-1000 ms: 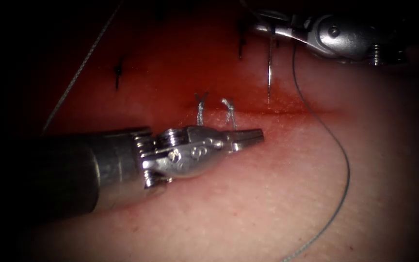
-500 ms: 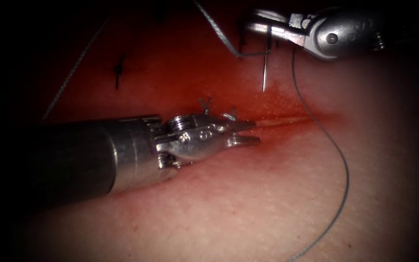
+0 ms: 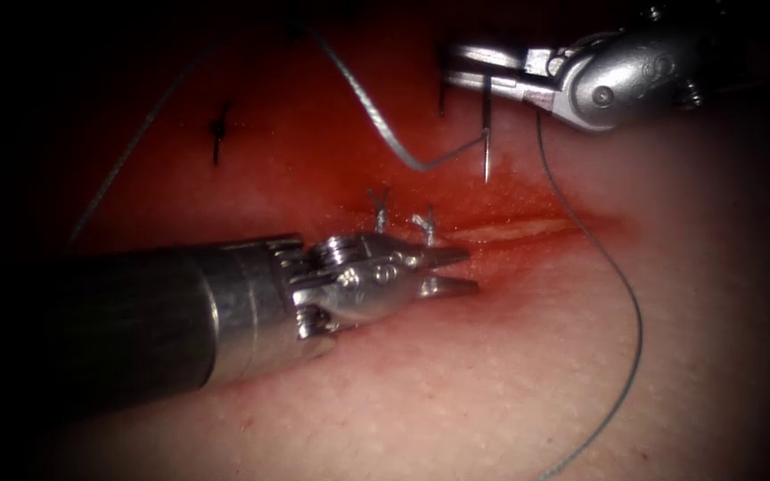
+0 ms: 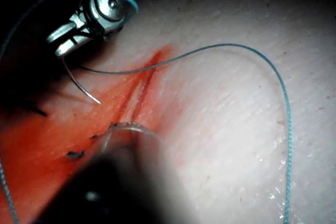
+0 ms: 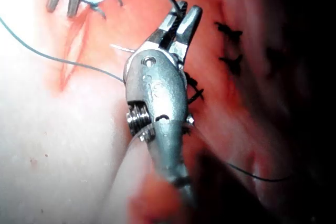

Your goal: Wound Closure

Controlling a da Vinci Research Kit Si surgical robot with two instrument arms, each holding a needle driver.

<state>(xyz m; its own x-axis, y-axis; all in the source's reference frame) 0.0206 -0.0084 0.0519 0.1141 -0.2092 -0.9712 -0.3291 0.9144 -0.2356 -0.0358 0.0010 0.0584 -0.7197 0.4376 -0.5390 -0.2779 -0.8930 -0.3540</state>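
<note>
The right tool (image 3: pixel 470 78) gripped the needle (image 3: pixel 487 134) near its blunt end, the point hanging free above the tissue (image 3: pixel 492 374), just beyond the cut (image 3: pixel 514 232). The left tool (image 3: pixel 458 272) held nothing, jaws narrowly parted beside two knots (image 3: pixel 401 216). Thread (image 3: pixel 621 294) trailed toward the tissue's near edge.

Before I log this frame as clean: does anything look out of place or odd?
Nothing stands out. The right tool holds the needle near its blunt end, tip hanging free above the tissue. The left tool, jaws open and empty, lies at the cut beside two knots. Thread loops loosely on the tissue.
</note>
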